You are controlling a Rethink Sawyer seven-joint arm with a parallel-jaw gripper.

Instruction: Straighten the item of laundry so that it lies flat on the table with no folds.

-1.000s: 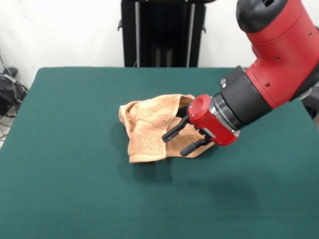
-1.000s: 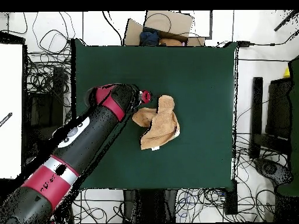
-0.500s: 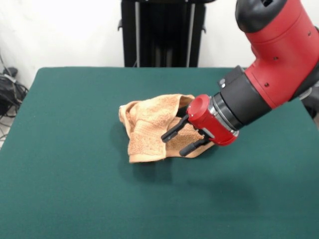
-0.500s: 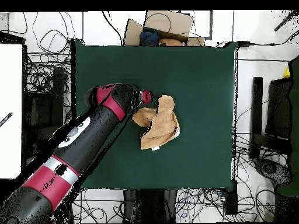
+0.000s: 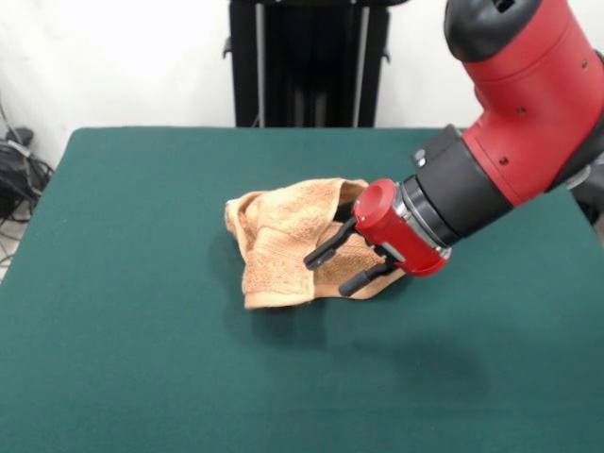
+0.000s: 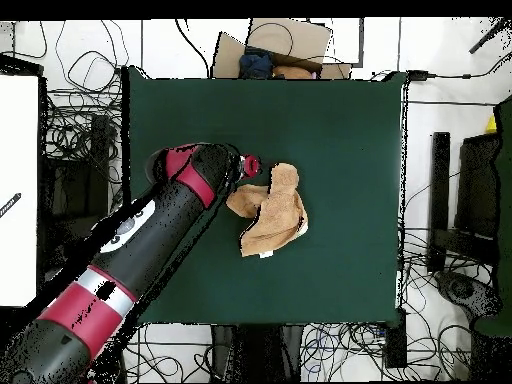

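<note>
Front view, crumpled towel [image 5: 283, 241] on table [image 5: 142, 359], end effector [image 5: 332, 269] spread wide, empty, at its right edge

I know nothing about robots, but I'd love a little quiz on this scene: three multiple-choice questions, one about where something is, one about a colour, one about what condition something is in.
1. Where does the towel lie on the table?
A. hanging over an edge
B. near the middle
C. in a corner

2. What colour is the table top?
A. dark green
B. white
C. bare wood

3. How does the towel lie?
A. spread flat
B. rolled into a tight tube
C. bunched up with folds

Answers:
1 B: in the overhead view green surface surrounds the towel on every side.
2 A: the top is dark green in both views.
3 C: the front view shows layers folded over one another, and the gripper, its two black fingers apart, is right at the cloth's side.
</note>
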